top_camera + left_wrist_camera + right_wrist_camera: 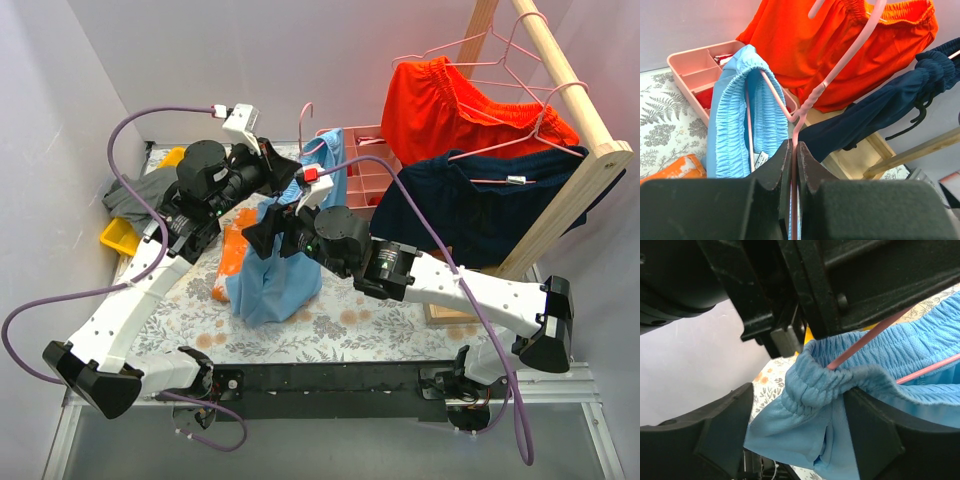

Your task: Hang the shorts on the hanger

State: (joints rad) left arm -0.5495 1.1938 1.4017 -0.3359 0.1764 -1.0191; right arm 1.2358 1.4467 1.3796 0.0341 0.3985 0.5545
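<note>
The light blue shorts [270,285] hang over the table, their gathered waistband threaded on the pink wire hanger [306,110]. My left gripper [290,180] is shut on the hanger's wire just below the twisted neck [812,97]; in the left wrist view the waistband [735,115] drapes over the hanger's shoulder. My right gripper [262,228] is open, its jaws wide apart on either side of the bunched waistband [825,390], and the right finger [875,435] touches the fabric. A hanger wire [865,340] runs through the waistband.
Bright red-orange shorts [450,105] and a dark navy garment [470,205] hang on pink hangers from the wooden rail [570,75] at the right. A pink compartment tray [365,170] stands behind. An orange cloth [232,255], a yellow bin [120,235] and grey cloth [135,190] lie at the left.
</note>
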